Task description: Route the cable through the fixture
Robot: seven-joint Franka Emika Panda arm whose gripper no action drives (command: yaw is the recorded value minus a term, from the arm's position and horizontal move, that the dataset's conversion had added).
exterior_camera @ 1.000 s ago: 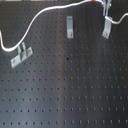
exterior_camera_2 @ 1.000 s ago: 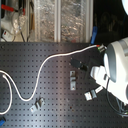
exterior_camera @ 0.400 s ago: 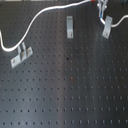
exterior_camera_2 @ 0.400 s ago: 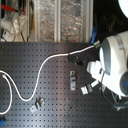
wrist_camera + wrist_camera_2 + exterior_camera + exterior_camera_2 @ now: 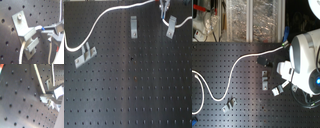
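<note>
White cable [image 5: 38, 28] runs into the hand [image 5: 46, 31] in the first wrist view, a blue-marked stretch of it pinched between the dark fingers [image 5: 53, 29], so the hand is clenched on the cable. Just beside it stands a grey metal bracket [image 5: 26, 32], screwed to the black perforated table [image 5: 10, 17]; the cable passes across the bracket's slot and hangs down below it.

In the first exterior view the hand [image 5: 165, 7] sits at the top edge, close above the bracket [image 5: 170, 27] nearest the first exterior view's right. From there the cable [image 5: 109, 12] sweeps along the top towards the first exterior view's left, then drops and curls near a flat bracket [image 5: 85, 55]. A middle bracket [image 5: 134, 26] stands apart from the cable.

In the second exterior view the white arm [image 5: 304, 57] covers the hand, and the cable [image 5: 232, 67] trails away from it across the table [image 5: 252, 105].
</note>
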